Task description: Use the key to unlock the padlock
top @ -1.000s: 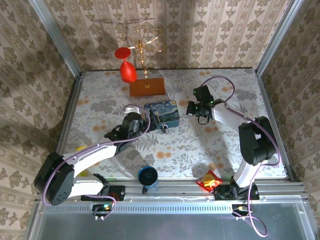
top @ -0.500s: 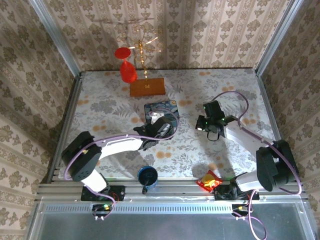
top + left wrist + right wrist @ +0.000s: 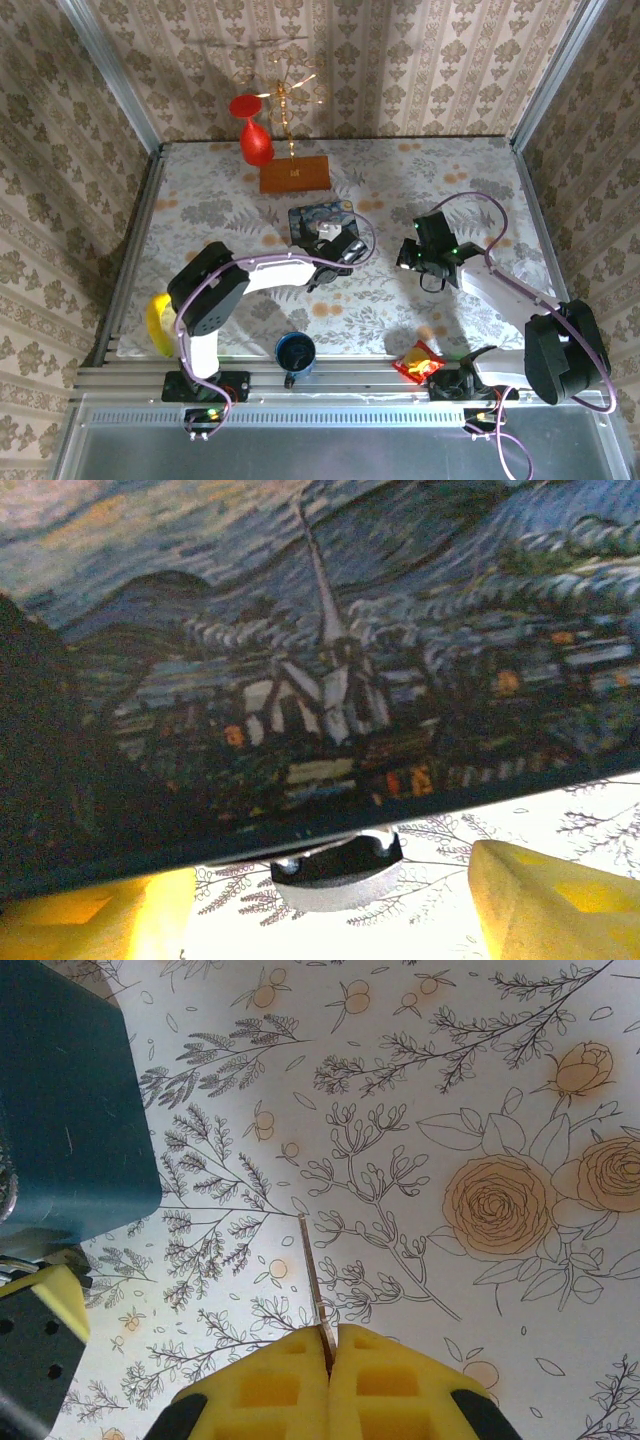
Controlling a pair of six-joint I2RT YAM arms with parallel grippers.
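The padlock (image 3: pixel 335 875), small, dark with a silvery rim, hangs by its shackle from the clasp on the near side of the starry-night tin (image 3: pixel 320 650). My left gripper (image 3: pixel 330 905) is open, one yellow finger (image 3: pixel 90 920) on each side of the padlock without touching it. In the top view the left gripper (image 3: pixel 338 252) sits at the front of the tin (image 3: pixel 318 217). My right gripper (image 3: pixel 330 1345) is shut on the key (image 3: pixel 312 1270), whose thin blade sticks out edge-on over the cover. The right gripper (image 3: pixel 418 262) hangs to the right of the tin.
A wooden block (image 3: pixel 294 174) with a wire ornament and an upside-down red goblet stands at the back. A blue cup (image 3: pixel 295 352), a snack packet (image 3: pixel 419 361) and a yellow object (image 3: pixel 157 325) lie along the near edge. The tin's teal corner (image 3: pixel 70 1110) is close on the right gripper's left.
The left arm has swung right and closed in on the tin's front, over the padlock. The right arm has come nearer with the key.
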